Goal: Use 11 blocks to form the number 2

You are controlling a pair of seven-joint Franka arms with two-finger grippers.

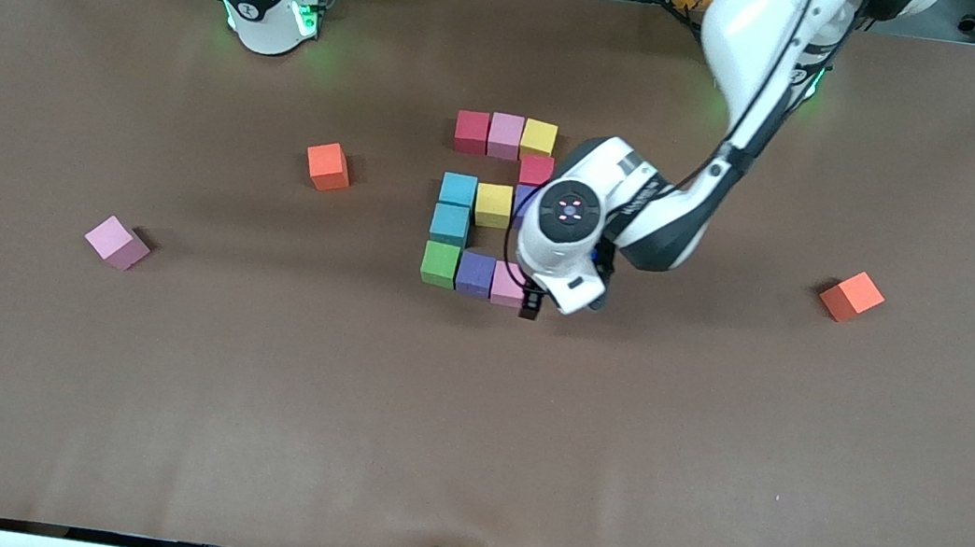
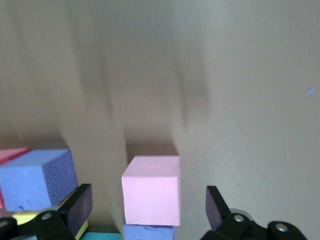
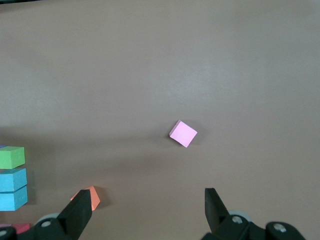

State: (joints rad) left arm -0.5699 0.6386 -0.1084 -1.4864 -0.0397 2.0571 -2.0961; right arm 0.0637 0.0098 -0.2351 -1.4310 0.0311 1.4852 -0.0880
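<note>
Blocks (image 1: 494, 206): eleven appear laid mid-desk in a "2", partly hidden; figure seems complete.
Last pink block (image 2: 151, 190): on the desk (image 1: 468, 422), closing the bottom row.
Spare pink cube (image 1: 116, 242): toward the right arm's edge.
Left tool (image 2: 149, 206): fingers apart, raised above the last block.
Right tool (image 3: 147, 212): waiting, fingers apart.

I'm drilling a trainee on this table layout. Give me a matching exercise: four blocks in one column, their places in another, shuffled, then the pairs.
Things:
1. green block
2. lone pink block
3. pink block in the figure's bottom row
4. top-row yellow block

Places:
A. below the left gripper's open fingers
B. apart, toward the right arm's end
C. beside a purple block
D. above a red block

Pairs: 1-C, 2-B, 3-A, 4-D
</note>
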